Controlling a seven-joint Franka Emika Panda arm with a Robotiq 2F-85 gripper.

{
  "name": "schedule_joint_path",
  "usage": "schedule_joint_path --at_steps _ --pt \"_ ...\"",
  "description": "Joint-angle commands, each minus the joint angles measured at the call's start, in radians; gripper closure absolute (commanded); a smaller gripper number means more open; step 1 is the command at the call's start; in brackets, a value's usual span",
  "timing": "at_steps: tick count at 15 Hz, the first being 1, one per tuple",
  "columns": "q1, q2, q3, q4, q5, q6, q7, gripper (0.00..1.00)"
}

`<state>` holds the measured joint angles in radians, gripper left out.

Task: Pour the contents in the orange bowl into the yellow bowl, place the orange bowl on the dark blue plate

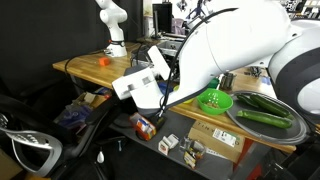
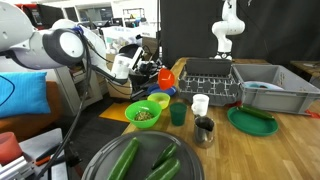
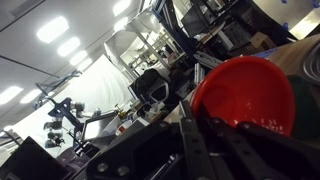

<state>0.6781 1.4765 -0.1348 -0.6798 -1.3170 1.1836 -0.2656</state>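
Observation:
My gripper is shut on the rim of the orange bowl, which fills the right of the wrist view. In an exterior view the gripper holds the orange bowl tipped on its side in the air, just above the yellow bowl. A sliver of the dark blue plate shows behind the yellow bowl, under the orange bowl. I see nothing in either bowl. In the exterior view filled by the arm, these things are hidden.
A green bowl holding something brown sits next to the yellow bowl. Around them are a dark green cup, a white cup, a dark cup, a green plate, a dish rack and a grey platter of cucumbers.

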Motion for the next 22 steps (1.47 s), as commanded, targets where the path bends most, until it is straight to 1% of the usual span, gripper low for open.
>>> schedule_joint_path --at_steps 1,12,22 --pt "0.008 0.0 -0.013 -0.025 -0.049 -0.004 -0.011 0.98" --pt "0.015 0.0 -0.007 -0.051 -0.142 -0.009 0.0 0.98" --pt "0.001 0.0 -0.001 -0.041 -0.142 -0.036 0.007 0.98"
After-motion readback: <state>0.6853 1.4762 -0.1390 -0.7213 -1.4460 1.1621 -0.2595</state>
